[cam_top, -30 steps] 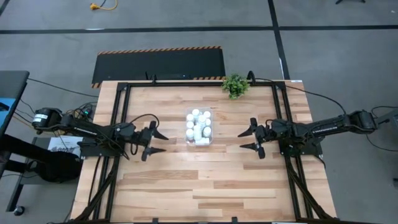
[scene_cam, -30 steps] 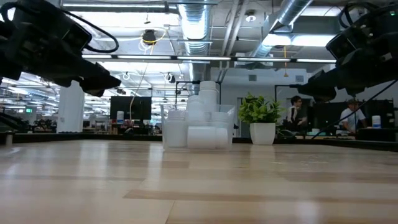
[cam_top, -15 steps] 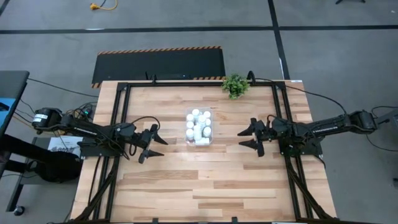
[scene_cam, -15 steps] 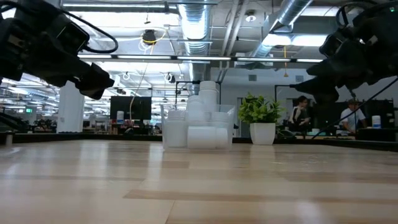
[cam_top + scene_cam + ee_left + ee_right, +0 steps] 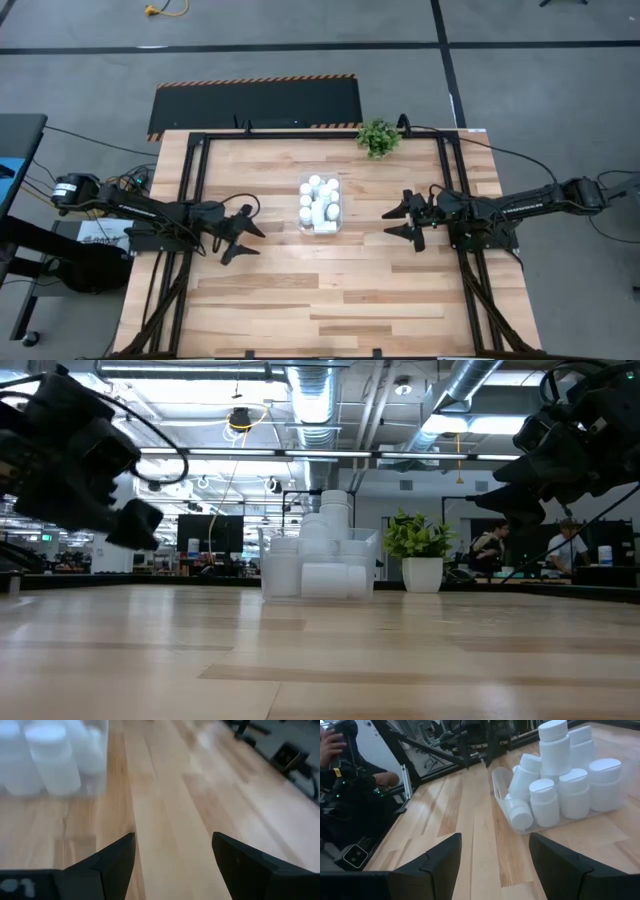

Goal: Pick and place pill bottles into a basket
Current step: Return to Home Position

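The basket (image 5: 319, 203) has not moved since the earlier pictures, and neither have the pill bottles (image 5: 320, 196) in it. Your left gripper (image 5: 252, 241) has: it has drawn farther away from the basket on that arm's side, and in the low view it now hangs lower than it did. Your right gripper (image 5: 386, 224) sits on the basket's other side, about where it was half a second ago and a shade farther out than a second ago.

The basket is a clear rectangular tub, and the white bottles with white caps show through its walls. They are packed tight and heaped. One bottle (image 5: 554, 745) stands above the rest, most of the others stand upright around it, and one (image 5: 519, 815) lies on its side at the end nearest your right gripper, low within the walls. No bottle shows on the table outside the basket.

Both claws are released. Each wrist view shows two dark fingers spread wide with bare wood between them and nothing held. Both grippers hang above the table, well apart from the basket.

A small green potted plant (image 5: 378, 137) stands beyond the basket, toward the right arm's side. Past the table, a person (image 5: 342, 767) shows in the right wrist view.
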You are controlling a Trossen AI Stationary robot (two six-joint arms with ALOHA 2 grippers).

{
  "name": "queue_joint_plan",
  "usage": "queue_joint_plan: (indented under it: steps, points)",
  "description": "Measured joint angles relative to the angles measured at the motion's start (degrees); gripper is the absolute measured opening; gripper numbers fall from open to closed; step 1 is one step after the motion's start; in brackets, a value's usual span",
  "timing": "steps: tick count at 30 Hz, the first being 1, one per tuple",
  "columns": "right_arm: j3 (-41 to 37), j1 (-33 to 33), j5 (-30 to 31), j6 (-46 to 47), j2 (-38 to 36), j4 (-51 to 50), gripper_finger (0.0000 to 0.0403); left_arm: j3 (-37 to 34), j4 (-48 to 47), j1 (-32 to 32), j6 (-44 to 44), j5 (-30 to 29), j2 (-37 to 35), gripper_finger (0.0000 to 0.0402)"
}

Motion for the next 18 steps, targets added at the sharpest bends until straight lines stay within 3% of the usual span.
queue_joint_plan:
  steps: [3, 9, 18]
  points:
    - [0.00, 0.00, 0.02, 0.00, -0.01, 0.00, 0.0225, -0.01, -6.68, 0.00, -0.30, -0.22, -1.94, 0.0251]
    - [0.00, 0.00, 0.02, 0.00, -0.02, -0.02, 0.0225, 0.01, -23.23, -0.06, -0.58, -1.63, -13.94, 0.0251]
    - [0.07, 0.00, 0.04, 0.01, -0.02, -0.11, 0.0225, 0.03, -22.25, -0.31, 0.17, -9.41, -23.22, 0.0251]
